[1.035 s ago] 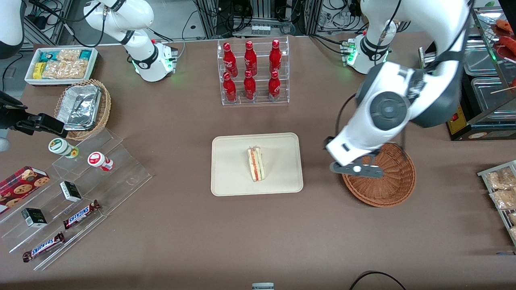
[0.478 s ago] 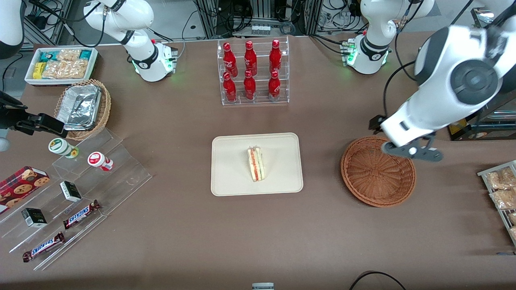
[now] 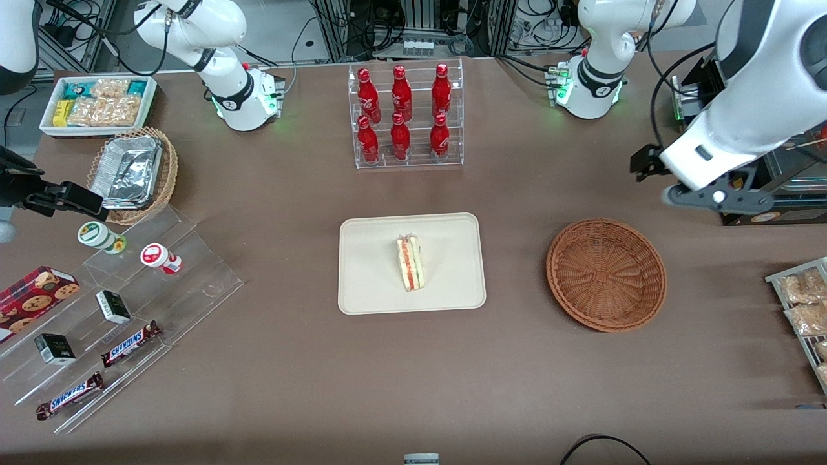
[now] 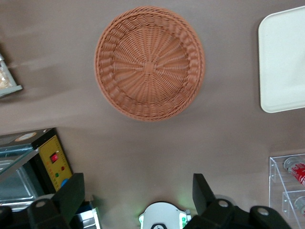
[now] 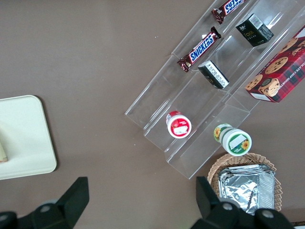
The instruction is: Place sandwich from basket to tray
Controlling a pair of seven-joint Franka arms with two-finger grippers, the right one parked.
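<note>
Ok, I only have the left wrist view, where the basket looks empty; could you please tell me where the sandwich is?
Observer: The sandwich lies on the tray, near its middle.
Operator: Thank you. Is anything else on the tray?
Observer: No, only the sandwich.
Operator: And where is the tool?
Observer: The tool, open, hangs clear of the basket, farther from the front camera than it and toward the working arm's end of the table.
</note>
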